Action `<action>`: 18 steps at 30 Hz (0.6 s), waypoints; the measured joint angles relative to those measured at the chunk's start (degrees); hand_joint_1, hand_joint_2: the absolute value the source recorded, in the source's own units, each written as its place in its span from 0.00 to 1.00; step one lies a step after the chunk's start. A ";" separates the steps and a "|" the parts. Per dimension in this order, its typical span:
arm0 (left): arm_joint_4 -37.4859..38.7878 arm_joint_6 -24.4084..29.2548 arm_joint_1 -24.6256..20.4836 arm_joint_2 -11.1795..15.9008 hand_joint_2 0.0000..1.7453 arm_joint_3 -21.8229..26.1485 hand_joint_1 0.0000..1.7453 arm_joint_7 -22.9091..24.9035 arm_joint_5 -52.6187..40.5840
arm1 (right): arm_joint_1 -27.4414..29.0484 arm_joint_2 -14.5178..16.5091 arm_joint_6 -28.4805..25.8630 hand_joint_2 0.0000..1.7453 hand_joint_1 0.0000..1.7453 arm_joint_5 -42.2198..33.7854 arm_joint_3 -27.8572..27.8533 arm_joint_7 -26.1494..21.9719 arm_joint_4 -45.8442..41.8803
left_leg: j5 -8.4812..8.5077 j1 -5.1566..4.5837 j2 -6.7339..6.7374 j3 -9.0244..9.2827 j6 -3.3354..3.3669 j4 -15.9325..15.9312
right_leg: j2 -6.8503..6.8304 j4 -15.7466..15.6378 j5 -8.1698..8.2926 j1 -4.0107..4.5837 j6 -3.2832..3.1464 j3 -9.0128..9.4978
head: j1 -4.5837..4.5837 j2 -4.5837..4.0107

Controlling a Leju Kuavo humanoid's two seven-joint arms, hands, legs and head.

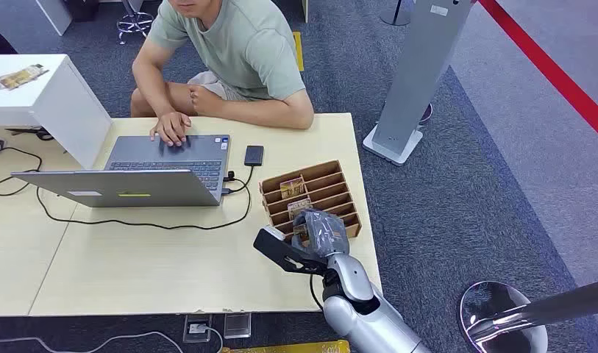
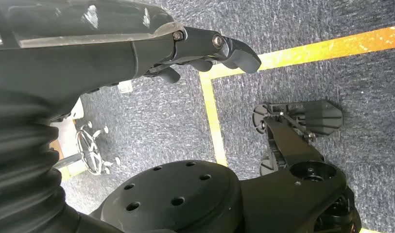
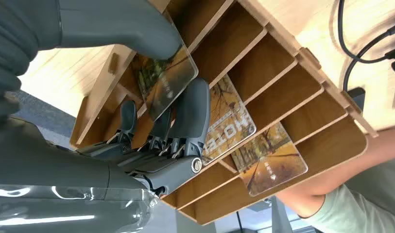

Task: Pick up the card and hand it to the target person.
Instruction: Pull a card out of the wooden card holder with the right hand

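A card (image 3: 166,85) is pinched between thumb and fingers of the right hand (image 3: 156,121) inside the wooden card rack (image 3: 302,68); the left hand (image 2: 137,43) is held empty, fingers open.

- a pale wood table (image 1: 171,265) carrying a light brown wooden card rack (image 1: 340,187)
- cards (image 3: 270,158) printed with golden autumn trees; one (image 3: 227,127) bears white lettering
- a silver-grey laptop (image 1: 134,176) beside a black drive (image 1: 254,155) and black cables (image 1: 145,223)
- a sage-green t-shirt (image 1: 240,44) on the seated person
- a grey right hand (image 1: 321,228) on a silver arm (image 1: 369,309)
- blue-grey carpet (image 1: 465,191) crossed by a red stripe (image 1: 553,70); yellow lines (image 2: 210,114) on the floor
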 joint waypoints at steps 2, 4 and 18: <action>0.00 0.00 0.01 -0.02 1.00 0.00 0.00 0.02 0.00 | -0.07 0.04 -0.18 1.00 0.54 -0.14 0.00 -0.11 0.26 | 0.00 0.00 0.00 0.00 0.00 0.00 | 0.00 0.00 0.00 0.00 0.00 0.00 | 0.03 0.01; 0.00 0.01 0.00 -0.03 1.00 0.00 0.00 0.09 0.00 | -0.27 0.16 -0.49 1.00 0.55 -0.36 0.00 -0.31 0.80 | 0.00 0.00 0.01 0.01 0.00 0.00 | 0.01 0.00 0.00 0.00 0.00 0.00 | 0.04 0.02; 0.00 0.46 0.01 -0.23 1.00 0.00 0.00 0.71 0.00 | -1.33 0.44 -1.55 1.00 0.67 -1.07 0.02 -0.36 3.19 | 0.00 0.00 0.01 0.04 0.00 0.00 | 0.01 0.00 0.00 0.00 0.00 0.02 | 0.02 0.01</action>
